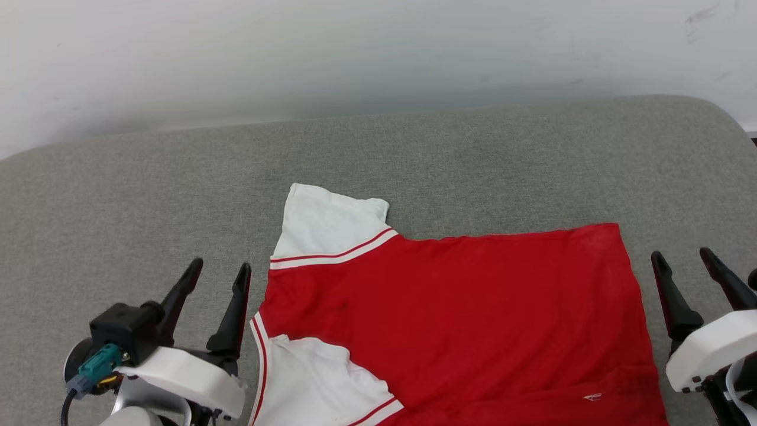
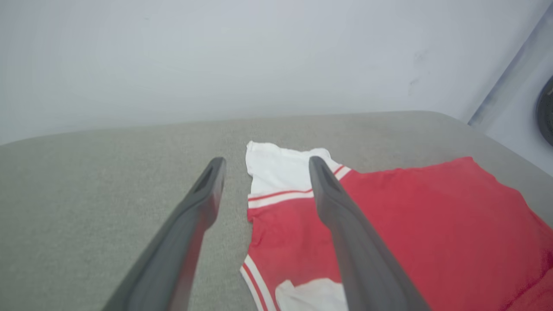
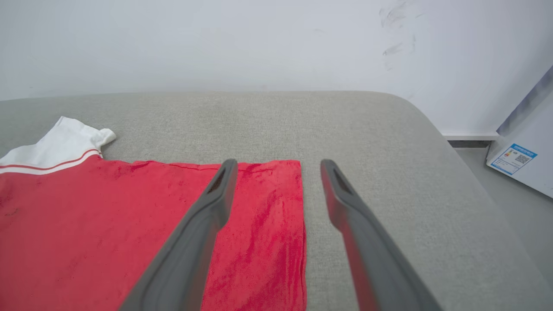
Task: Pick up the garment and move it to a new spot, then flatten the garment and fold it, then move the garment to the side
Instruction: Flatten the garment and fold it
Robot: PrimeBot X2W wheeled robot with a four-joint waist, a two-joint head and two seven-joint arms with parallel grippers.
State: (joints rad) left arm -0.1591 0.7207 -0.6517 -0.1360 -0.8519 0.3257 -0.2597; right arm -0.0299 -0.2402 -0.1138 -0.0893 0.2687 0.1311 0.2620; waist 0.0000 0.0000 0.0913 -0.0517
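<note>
Shows the shirt spread nearly flat on the grey table, low and centre in the head frame, its near part cut off by the bottom edge. Flanks it with the left end effector at lower left, just beside the neck end, and the right end effector at lower right, just beside the hem. Holds nothing in either: fingers spread wide on both, clear of the cloth.

Runs the shirt's long axis left to right across the frame, neck end toward the left, hem toward the right. Sends the upper sleeve out toward the top of the frame. Places the lower sleeve at the bottom left, apparently turned in over the red body.

Reads as the flatten-and-fold stage, with the cloth already smooth enough to crease. To do it well:
- Turn the upper sleeve in over the body first, so that no white sticks out past the far edge.
- Pinch that far long edge near both corners at once, one end effector per end.
- Lift just clear of the table and carry the edge level toward the bottom of the frame.
- Keep both ends at one pace, or risk a skewed crease.
- Set the edge down squarely on the near edge before letting go.
</note>
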